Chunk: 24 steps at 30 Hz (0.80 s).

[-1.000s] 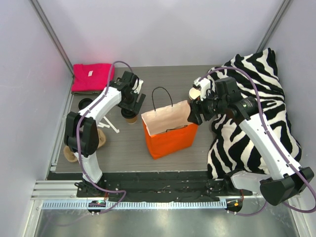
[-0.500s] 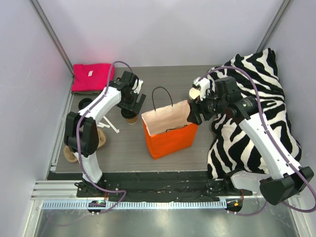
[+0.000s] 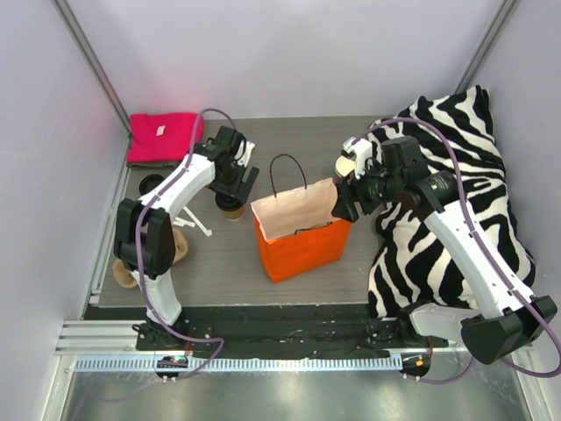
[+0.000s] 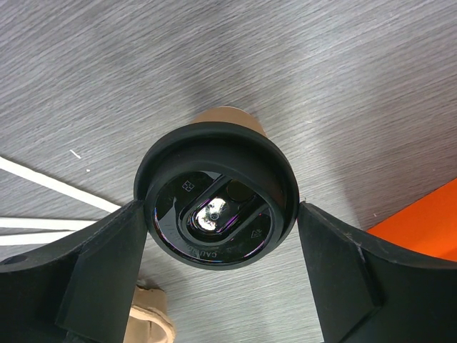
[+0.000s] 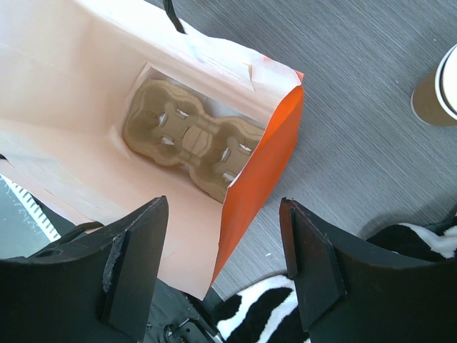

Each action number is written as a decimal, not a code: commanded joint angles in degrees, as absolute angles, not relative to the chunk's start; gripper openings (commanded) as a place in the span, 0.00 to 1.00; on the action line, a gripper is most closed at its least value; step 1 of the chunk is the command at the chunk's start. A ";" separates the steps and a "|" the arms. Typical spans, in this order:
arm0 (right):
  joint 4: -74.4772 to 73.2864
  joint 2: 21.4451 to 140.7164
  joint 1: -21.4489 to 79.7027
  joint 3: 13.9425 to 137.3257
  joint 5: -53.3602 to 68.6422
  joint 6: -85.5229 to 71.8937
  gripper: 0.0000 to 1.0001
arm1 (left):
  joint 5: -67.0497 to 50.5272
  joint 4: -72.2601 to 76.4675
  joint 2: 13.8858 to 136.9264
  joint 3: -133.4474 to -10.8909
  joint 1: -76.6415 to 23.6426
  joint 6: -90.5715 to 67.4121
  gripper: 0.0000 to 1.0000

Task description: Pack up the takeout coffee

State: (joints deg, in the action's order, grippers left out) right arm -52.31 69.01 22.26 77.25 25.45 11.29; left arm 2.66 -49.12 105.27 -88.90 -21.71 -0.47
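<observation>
The takeout coffee [image 4: 214, 206] stands upright on the grey table [image 3: 298, 140], left of the orange paper bag [image 3: 302, 246] and apart from it, with bare tabletop between the two. The left gripper [image 4: 218, 207] hangs straight over it. In the left wrist view the fingers [image 4: 107, 264] flank the black lid with almost no gap, and whether they press on it cannot be told. From above, that arm hides only a little of the cup. The right gripper [image 5: 223, 207] is spread wide and holds nothing, poised over the bag's right rim. Only its wrist view looks down into the bag, where a moulded cardboard cup tray [image 5: 189, 139] lies flat on the bottom. A second cup without a lid [image 3: 347, 164] stands behind that gripper and is cut off at the wrist frame's edge. A zebra-print cloth [image 3: 465, 132] fills the table's right side and a pink towel [image 3: 162, 139] the far left corner.
</observation>
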 commanded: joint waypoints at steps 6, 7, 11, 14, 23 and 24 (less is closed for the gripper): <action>-52.12 69.08 21.97 79.37 26.37 11.87 0.71 | 1.50 -48.87 105.03 -88.68 -21.45 1.14 0.82; -52.12 69.17 22.06 79.37 26.37 11.87 0.71 | 1.32 -48.78 105.03 -88.42 -21.45 1.06 0.79; -52.03 69.17 21.97 79.37 26.28 11.87 0.71 | 0.97 -49.13 104.68 -88.77 -21.53 1.23 0.76; -52.03 69.17 22.06 79.37 26.28 11.87 0.72 | 1.05 -49.66 103.80 -89.47 -21.45 1.49 0.75; -52.03 69.17 22.06 79.45 26.81 11.78 0.72 | 0.79 -51.50 103.01 -91.40 -21.45 1.93 0.92; -52.03 69.26 22.06 79.45 26.98 11.78 0.73 | 0.79 -51.68 102.92 -91.58 -21.45 2.02 0.93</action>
State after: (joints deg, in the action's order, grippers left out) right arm -52.34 69.04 22.26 77.25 25.71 11.66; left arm 1.87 -50.09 105.27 -89.08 -21.71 1.32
